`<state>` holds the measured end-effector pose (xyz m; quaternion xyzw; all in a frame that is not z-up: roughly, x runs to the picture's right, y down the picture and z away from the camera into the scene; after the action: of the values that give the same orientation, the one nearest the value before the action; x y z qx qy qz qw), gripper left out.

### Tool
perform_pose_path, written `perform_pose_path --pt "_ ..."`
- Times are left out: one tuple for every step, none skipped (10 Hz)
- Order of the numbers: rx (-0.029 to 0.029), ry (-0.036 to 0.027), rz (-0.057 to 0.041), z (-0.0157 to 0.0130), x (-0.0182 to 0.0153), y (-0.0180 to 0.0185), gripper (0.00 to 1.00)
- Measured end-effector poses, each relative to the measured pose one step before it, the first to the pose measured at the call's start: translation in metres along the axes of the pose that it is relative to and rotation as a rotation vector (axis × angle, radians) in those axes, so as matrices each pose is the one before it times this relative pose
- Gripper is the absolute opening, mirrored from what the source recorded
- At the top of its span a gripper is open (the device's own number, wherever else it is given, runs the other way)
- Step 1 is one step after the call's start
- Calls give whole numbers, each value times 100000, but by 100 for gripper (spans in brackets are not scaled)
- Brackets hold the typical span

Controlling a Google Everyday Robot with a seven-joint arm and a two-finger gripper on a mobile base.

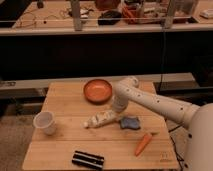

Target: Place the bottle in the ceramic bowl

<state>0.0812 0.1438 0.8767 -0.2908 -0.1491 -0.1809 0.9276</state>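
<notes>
The bottle (100,120), whitish with a printed label, lies slanted on the wooden table (65,100), its right end raised and its cap end pointing left. My gripper (116,113) comes down from the white arm's elbow and is shut on the bottle's right end. The ceramic bowl (97,91), orange-brown and empty, sits on the table just behind and to the left of the gripper, about a bowl's width from the bottle.
A translucent white cup (44,122) stands at the table's left. A blue object (130,122) lies right of the bottle. A carrot (143,144) lies front right and a black flat object (88,159) at the front edge. A dark counter runs behind.
</notes>
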Motion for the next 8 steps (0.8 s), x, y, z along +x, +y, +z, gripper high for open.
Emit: perform_pose_path --pt "475 18 830 -410 310 -136 0" --pt "-225 257 321 -248 351 180 0" --pt "196 280 367 -320 347 -64 0" --pt "140 223 148 -272 196 -166 0" --pt "353 312 -187 -245 70 -328 0" --pt "555 58 288 -250 100 -411 0" --pt "486 142 487 -216 147 -422 0" --pt "-109 147 -106 -227 -131 -306 0"
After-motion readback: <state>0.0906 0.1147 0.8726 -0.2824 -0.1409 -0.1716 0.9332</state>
